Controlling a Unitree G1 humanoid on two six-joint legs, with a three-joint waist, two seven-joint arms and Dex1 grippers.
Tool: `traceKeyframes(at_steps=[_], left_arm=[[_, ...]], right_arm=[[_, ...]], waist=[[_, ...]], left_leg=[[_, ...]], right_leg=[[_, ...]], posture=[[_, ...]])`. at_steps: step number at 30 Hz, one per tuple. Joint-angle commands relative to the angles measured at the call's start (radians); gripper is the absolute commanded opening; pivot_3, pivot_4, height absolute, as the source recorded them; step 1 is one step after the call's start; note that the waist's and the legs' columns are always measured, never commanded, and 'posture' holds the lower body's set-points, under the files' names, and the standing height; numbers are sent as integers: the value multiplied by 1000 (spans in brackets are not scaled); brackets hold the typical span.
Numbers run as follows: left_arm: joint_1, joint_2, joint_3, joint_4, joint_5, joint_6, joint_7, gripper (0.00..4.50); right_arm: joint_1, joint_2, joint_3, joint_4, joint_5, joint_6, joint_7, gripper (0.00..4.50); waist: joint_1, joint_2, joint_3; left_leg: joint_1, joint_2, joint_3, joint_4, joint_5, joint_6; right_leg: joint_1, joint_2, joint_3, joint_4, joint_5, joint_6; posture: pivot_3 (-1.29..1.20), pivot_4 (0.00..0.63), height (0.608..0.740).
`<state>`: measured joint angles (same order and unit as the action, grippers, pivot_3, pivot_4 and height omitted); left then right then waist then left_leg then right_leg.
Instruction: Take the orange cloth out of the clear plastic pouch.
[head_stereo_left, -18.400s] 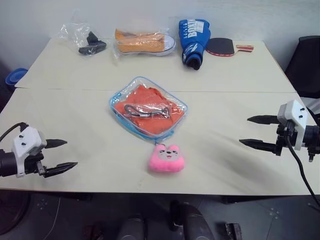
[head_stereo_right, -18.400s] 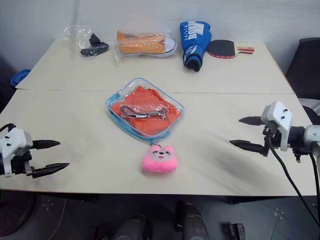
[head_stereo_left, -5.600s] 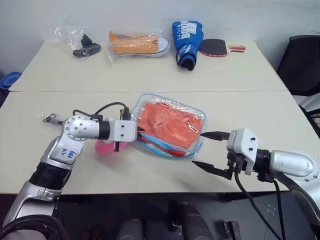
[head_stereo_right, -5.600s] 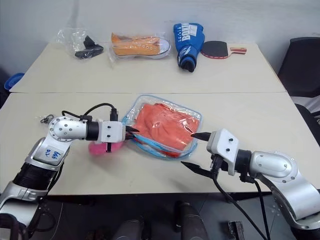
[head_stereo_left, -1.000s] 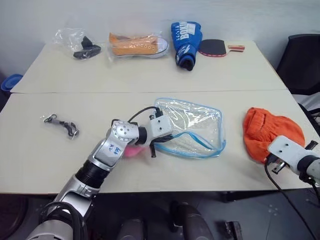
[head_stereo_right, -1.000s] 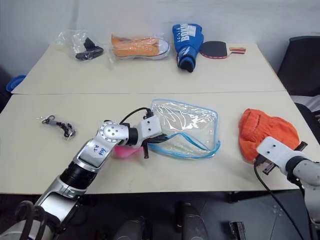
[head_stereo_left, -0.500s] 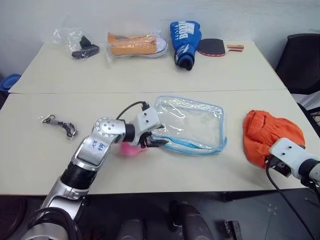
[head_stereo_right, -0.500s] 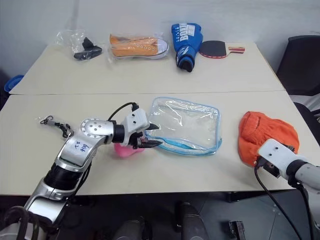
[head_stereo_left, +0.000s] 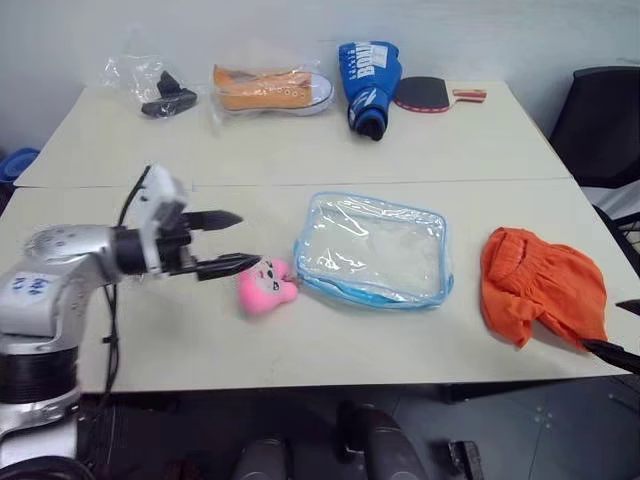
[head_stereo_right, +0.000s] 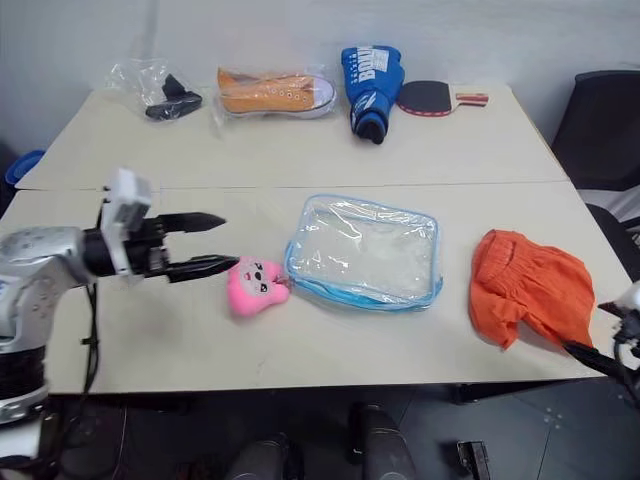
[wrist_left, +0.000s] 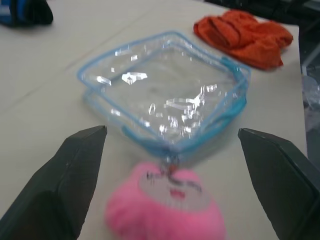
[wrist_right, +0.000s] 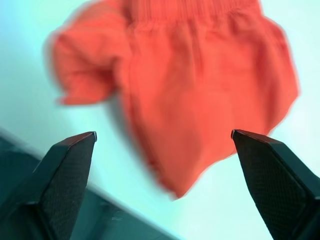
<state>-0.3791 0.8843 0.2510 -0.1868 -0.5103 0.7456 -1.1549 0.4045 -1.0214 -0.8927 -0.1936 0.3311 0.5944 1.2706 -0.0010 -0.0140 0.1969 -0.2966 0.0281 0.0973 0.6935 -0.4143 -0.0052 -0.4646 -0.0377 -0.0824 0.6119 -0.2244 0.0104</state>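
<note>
Orange cloth (head_stereo_left: 541, 287) out, lower right, overhanging table (head_stereo_left: 300, 340) edge; may slip off. Left gripper (head_stereo_left: 228, 243), right gripper (wrist_right: 162, 175) both spread, empty.

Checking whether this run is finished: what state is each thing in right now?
orange cloth: out, lying crumpled on the table.
clear plastic pouch: empty, flat on the table.
pink plush: at the pouch's corner.
left gripper: open, holding nothing.
right gripper: open, above the cloth.
</note>
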Motion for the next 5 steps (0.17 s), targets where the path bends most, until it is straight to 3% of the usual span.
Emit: traceKeyframes(at_steps=[1,5], left_arm=[[68,82,45,14,-11,-104,-117,4467],[84,103,39,61,7,-175,-117,4467]], right_arm=[[62,-34,-136,73,54,17,126,4500],[78,-20,-153,124,50,-24,109,4500]], waist=[[0,-1,0],[5,-2,0]], left_leg=[[0,0,0,0,0,0],[0,0,0,0,-1,2]], right_leg=[[0,0,0,0,0,0],[1,0,0,-3,0,0]], posture=[[0,150,740],[0,150,740]])
